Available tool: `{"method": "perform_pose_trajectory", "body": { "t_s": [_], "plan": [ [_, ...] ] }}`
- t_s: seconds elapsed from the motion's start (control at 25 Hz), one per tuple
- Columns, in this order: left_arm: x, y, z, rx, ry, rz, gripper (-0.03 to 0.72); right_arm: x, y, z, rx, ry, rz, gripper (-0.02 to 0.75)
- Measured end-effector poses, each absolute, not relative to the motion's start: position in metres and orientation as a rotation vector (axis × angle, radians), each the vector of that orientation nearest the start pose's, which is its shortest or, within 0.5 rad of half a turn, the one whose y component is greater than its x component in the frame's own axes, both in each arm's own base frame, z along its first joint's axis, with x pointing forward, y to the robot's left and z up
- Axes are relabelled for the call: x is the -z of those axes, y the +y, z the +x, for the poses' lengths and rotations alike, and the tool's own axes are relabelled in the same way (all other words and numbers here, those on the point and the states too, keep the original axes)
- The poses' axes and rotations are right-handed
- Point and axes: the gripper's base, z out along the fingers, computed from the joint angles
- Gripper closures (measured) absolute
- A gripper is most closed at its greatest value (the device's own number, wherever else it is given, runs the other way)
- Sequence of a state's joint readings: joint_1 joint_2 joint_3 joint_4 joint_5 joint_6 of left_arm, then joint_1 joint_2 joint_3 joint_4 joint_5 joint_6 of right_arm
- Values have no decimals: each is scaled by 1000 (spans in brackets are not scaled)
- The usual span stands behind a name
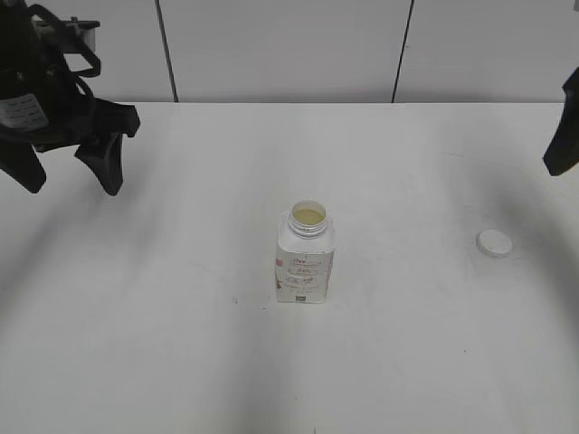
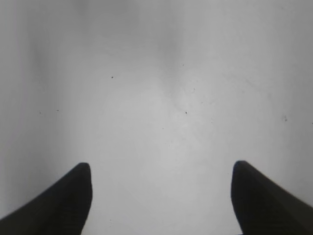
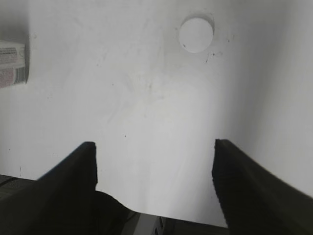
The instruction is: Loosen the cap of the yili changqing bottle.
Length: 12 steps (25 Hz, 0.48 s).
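Note:
The yili changqing bottle stands upright in the middle of the white table, its neck open with pale liquid showing inside. Its edge shows at the far left of the right wrist view. The white cap lies flat on the table to the bottle's right, off the bottle; it also shows in the right wrist view. My left gripper is open and empty, raised at the far left; its view shows only bare table. My right gripper is open and empty, raised at the right edge.
The white table fills the scene. A grey panelled wall stands behind its far edge. Nothing else lies on the table.

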State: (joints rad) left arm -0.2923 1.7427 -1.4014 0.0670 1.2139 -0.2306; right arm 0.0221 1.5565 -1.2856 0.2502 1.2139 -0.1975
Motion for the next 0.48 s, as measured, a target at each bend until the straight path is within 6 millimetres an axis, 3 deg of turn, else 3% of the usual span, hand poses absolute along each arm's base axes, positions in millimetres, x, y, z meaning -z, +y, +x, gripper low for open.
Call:
{"method": "perform_pose_trajectory", "body": {
  "t_s": [0.32, 0.48],
  "plan": [
    [-266, -92, 328, -68, 3012, 129, 155, -308, 26, 246, -328, 2886, -175, 161],
    [-279, -85, 307, -63, 2987, 128, 155, -310, 25, 213, -320, 2861, -175, 161]
  ]
}}
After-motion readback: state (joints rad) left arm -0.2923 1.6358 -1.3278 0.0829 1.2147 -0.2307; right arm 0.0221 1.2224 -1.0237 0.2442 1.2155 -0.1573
